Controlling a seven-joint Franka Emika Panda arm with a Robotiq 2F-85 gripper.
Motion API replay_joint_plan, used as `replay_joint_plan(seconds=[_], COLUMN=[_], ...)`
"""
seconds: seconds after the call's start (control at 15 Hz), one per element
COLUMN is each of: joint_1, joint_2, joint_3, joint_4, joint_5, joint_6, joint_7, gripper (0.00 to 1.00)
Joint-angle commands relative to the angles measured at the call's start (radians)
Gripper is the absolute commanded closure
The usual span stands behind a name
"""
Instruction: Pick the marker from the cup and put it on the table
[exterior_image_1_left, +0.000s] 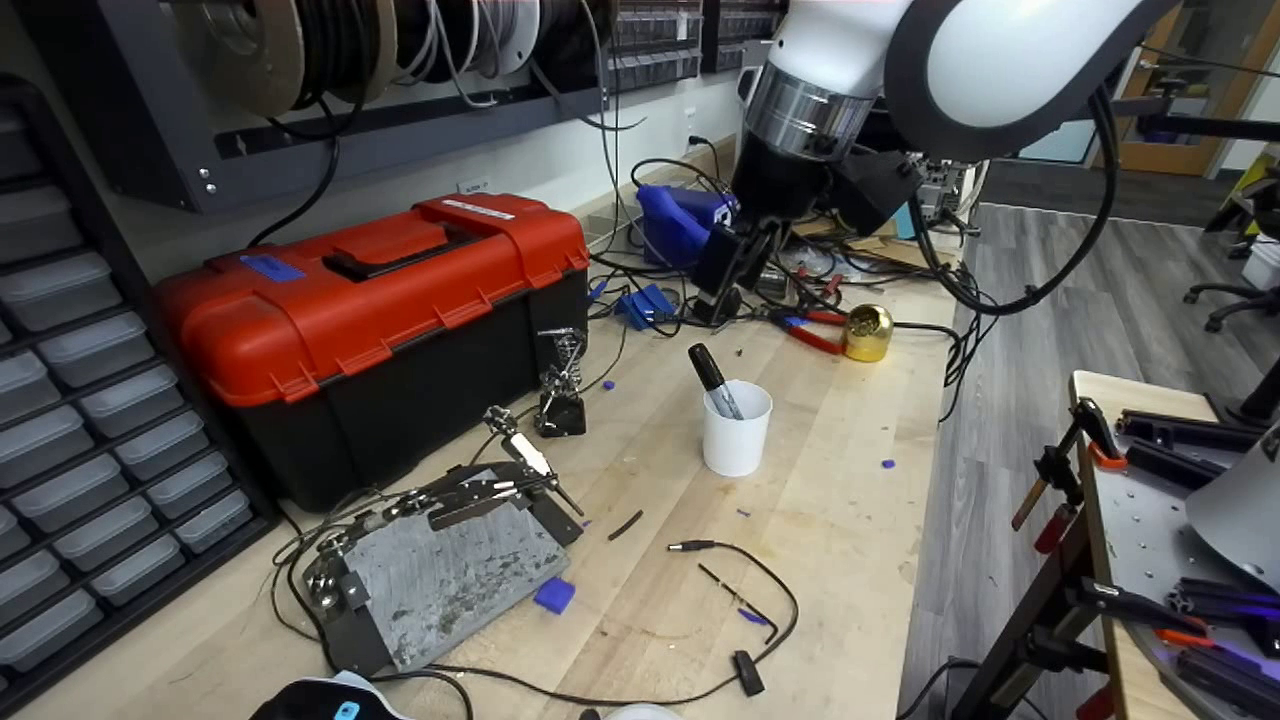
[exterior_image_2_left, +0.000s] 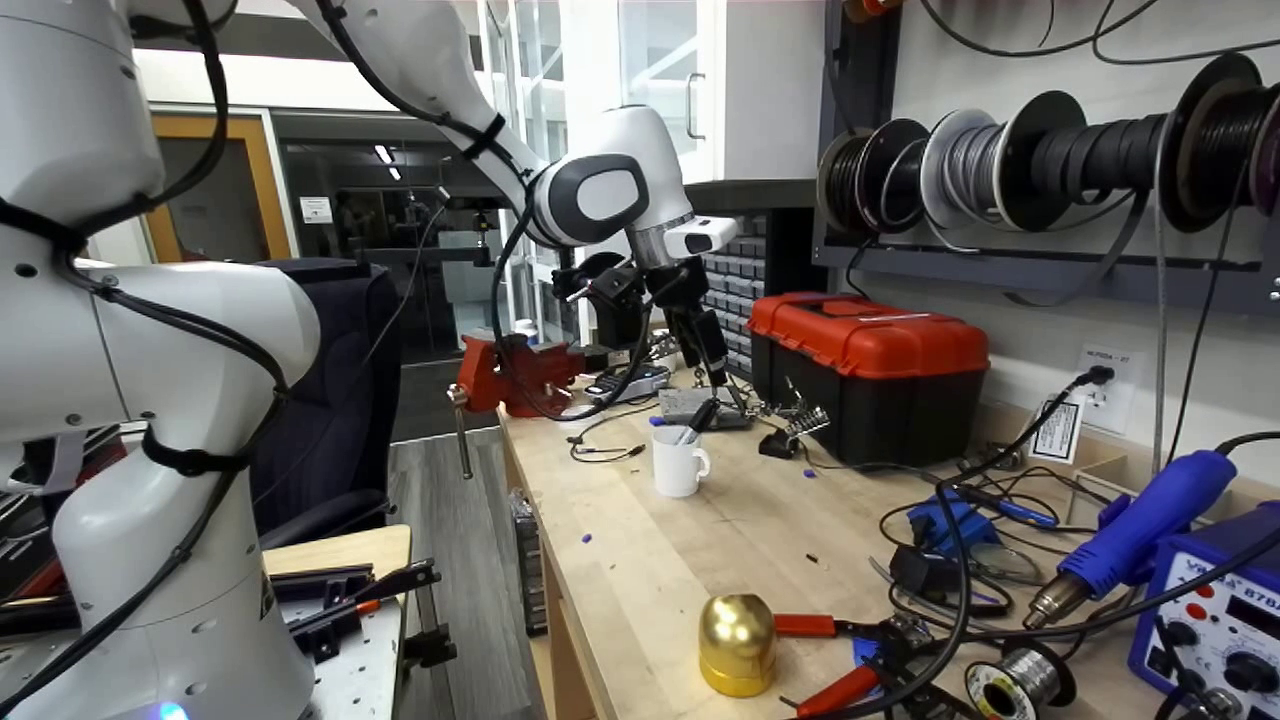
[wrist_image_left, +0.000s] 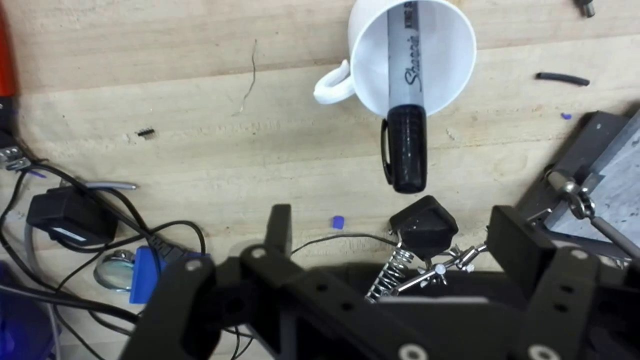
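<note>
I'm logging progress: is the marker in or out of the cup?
In: both exterior views show the marker leaning inside the cup, its capped end sticking out, its other end hidden inside.

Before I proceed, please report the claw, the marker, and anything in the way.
Claw open, holding nothing. Marker leaning in white cup, top sticking out. Nothing seen blocking it; black cable lies on table, apart from cup.

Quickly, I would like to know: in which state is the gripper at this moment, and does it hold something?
Gripper: open, holding nothing; the marker leans in the cup.
</note>
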Motion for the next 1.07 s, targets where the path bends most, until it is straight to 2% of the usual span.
replay_joint_plan(seconds=[0.0,0.33,0.67,0.87,0.93,1.0], joint_1=[-0.022,-0.055,-0.098,-0.125,-0.093,-0.096], joint_2=[-0.050,-0.068,-0.086,-0.093,-0.048,-0.047], joint_3=[0.006,0.033,0.072,0.099,0.071,0.074], joint_4=[0.058,0.107,0.126,0.129,0.105,0.105], joint_5=[-0.003,0.000,0.004,0.004,0.001,0.001], joint_6=[-0.129,-0.242,-0.302,-0.326,-0.282,-0.282], joint_7=[-0.007,-0.003,0.005,0.000,0.000,0.000], gripper=[0.00,0.00,0.00,0.00,0.00,0.00])
